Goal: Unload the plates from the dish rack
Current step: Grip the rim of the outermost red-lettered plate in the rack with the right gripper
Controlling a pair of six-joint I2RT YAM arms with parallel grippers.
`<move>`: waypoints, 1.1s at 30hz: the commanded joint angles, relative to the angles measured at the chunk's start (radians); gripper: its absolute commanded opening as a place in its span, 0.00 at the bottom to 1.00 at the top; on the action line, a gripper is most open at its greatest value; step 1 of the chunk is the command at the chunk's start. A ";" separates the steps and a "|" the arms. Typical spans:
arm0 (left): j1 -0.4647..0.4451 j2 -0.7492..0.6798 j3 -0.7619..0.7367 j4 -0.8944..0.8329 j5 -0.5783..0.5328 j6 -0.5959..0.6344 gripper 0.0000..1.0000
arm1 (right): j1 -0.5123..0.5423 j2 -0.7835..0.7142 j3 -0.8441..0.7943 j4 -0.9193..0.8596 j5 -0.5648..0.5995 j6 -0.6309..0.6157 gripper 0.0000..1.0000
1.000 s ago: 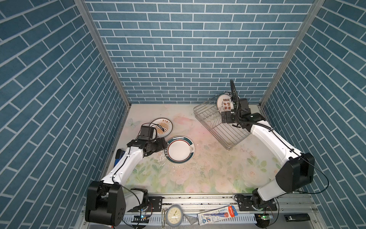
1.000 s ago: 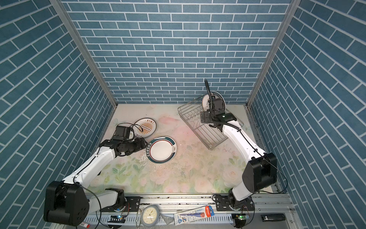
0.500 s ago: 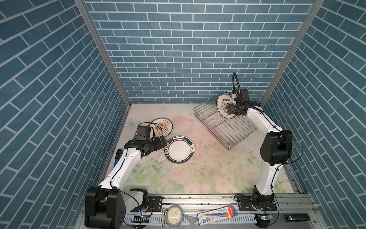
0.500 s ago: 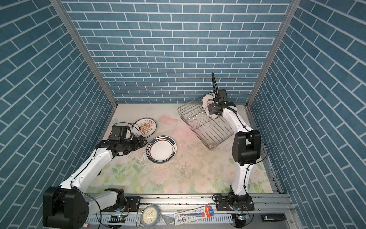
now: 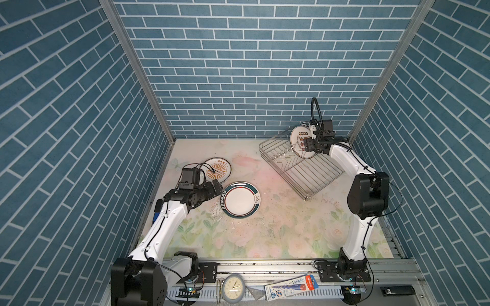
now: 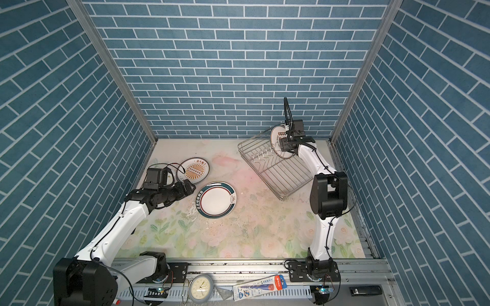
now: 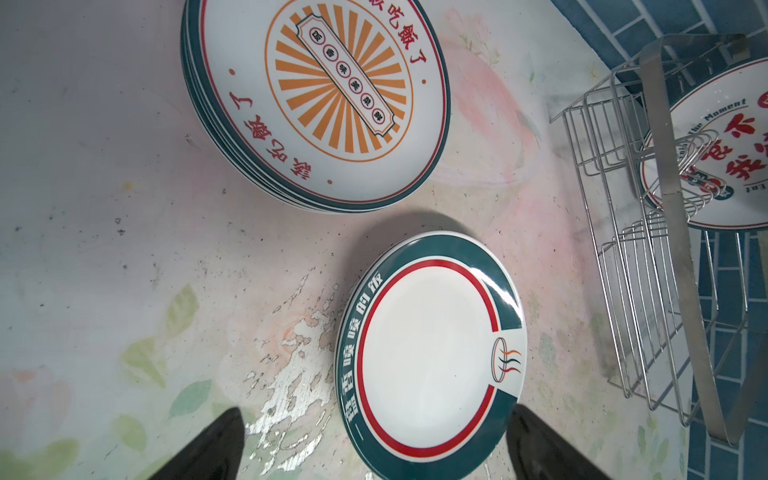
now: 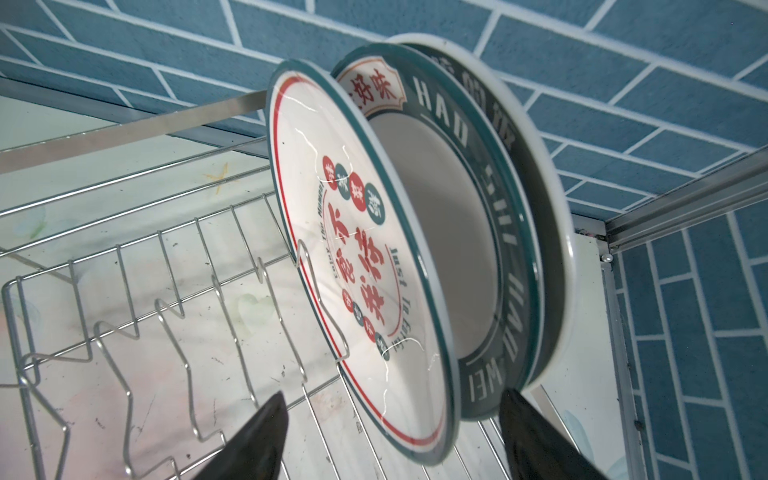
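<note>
Three plates [image 8: 361, 257] stand on edge at the wall end of the dish rack [image 5: 310, 172], with the right gripper [image 8: 392, 395] spread wide about the front plate's edge. On the table [image 5: 291, 233], the left gripper [image 7: 374, 409] hovers with its fingers wide apart, near a green-rimmed plate [image 7: 428, 353] and a sunburst stack [image 7: 316, 104].

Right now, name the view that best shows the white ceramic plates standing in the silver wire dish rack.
The right wrist view: three plates stand separated in the dish rack. Both top views show mostly the front one; the left wrist view crops it.
</note>
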 commanded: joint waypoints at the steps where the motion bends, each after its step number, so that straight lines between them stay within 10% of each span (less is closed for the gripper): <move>1: 0.006 -0.022 -0.004 -0.005 -0.060 -0.022 0.99 | -0.012 0.035 0.039 0.035 -0.019 -0.033 0.77; 33: 0.021 -0.058 -0.033 0.018 -0.057 -0.078 0.99 | -0.048 0.145 -0.026 0.298 -0.095 -0.088 0.40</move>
